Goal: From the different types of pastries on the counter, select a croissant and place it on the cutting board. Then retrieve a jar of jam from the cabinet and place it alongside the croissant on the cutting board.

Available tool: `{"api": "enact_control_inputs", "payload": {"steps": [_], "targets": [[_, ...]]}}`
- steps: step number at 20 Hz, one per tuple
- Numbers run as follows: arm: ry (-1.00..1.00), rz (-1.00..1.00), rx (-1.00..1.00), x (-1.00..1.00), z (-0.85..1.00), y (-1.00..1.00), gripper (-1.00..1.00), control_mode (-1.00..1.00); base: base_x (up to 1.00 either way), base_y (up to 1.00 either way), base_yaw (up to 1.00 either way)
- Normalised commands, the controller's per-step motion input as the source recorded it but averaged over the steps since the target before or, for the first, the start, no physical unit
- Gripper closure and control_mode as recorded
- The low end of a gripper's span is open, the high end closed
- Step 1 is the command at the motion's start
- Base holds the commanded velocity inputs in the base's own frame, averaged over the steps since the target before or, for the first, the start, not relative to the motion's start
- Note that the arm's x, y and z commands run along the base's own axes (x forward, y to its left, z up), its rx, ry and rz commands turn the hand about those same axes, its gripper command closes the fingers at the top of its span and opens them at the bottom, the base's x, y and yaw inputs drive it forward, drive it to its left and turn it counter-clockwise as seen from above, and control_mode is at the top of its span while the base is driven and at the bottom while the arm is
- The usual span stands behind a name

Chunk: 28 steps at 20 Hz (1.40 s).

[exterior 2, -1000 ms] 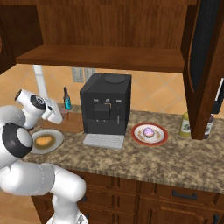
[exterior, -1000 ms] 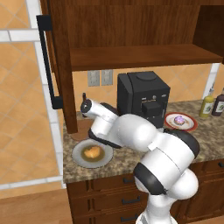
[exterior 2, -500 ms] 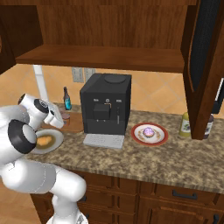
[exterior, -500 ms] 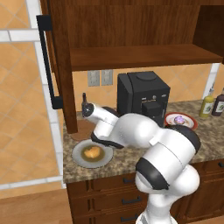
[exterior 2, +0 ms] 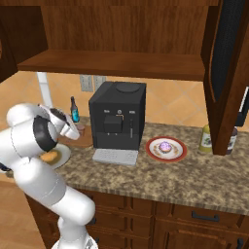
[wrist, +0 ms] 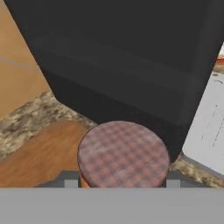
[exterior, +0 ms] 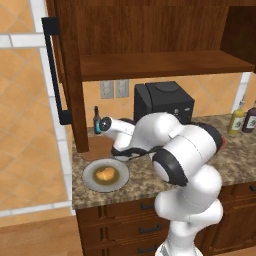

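Note:
My gripper (wrist: 122,181) is shut on the jar of jam (wrist: 124,153), whose plaid reddish lid shows between the fingertips (wrist: 70,180). The jar hangs just above the reddish-brown cutting board (wrist: 39,153), close to the black coffee machine (wrist: 122,57). From the left base view the hand (exterior: 104,126) sits over the cutting board (exterior: 95,148). The golden croissant (exterior: 104,174) lies on a round grey-brown plate (exterior: 90,180) in front of the board, partly behind my arm as croissant (exterior 2: 48,156). The open cabinet (exterior: 160,65) shows a bare shelf.
The cabinet door (exterior: 67,90) with its black bar handle (exterior: 54,70) stands open at the left. A dark bottle (exterior 2: 74,111) stands behind the board. A pink pastry (exterior 2: 166,146) sits on a red-rimmed plate, with bottles (exterior 2: 207,138) further right. The machine's pale drip tray (exterior 2: 115,156) lies beside the board.
The hand with the jar has eased slightly lower and nearer the coffee machine, over the cutting board. Nothing else has moved.

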Motion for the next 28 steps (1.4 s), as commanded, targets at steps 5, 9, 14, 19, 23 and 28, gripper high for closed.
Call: {"api": "enact_control_inputs", "payload": {"steps": [5, 9, 14, 19, 23, 28], "targets": [[0.01, 0.0, 0.0, 0.02, -0.51, 0.32, 1.0, -1.0, 0.0, 0.0, 0.0], [0.01, 0.0, 0.0, 0.0, -0.18, 0.16, 1.0, -1.0, 0.0, 0.0, 0.0], [0.0, 0.0, 0.0, 0.5, 0.0, 0.0, 1.0, -1.0, 0.0, 0.0, 0.0], [-0.01, 0.0, 0.0, 0.42, -0.05, 0.0, 1.0, -1.0, 0.0, 0.0, 0.0], [-0.02, 0.0, 0.0, 0.31, -0.43, 0.16, 1.0, -1.0, 0.0, 0.0, 0.0], [-0.08, 0.0, 0.0, 0.43, -0.32, 0.17, 1.0, -1.0, 0.0, 0.0, 0.0]]}}
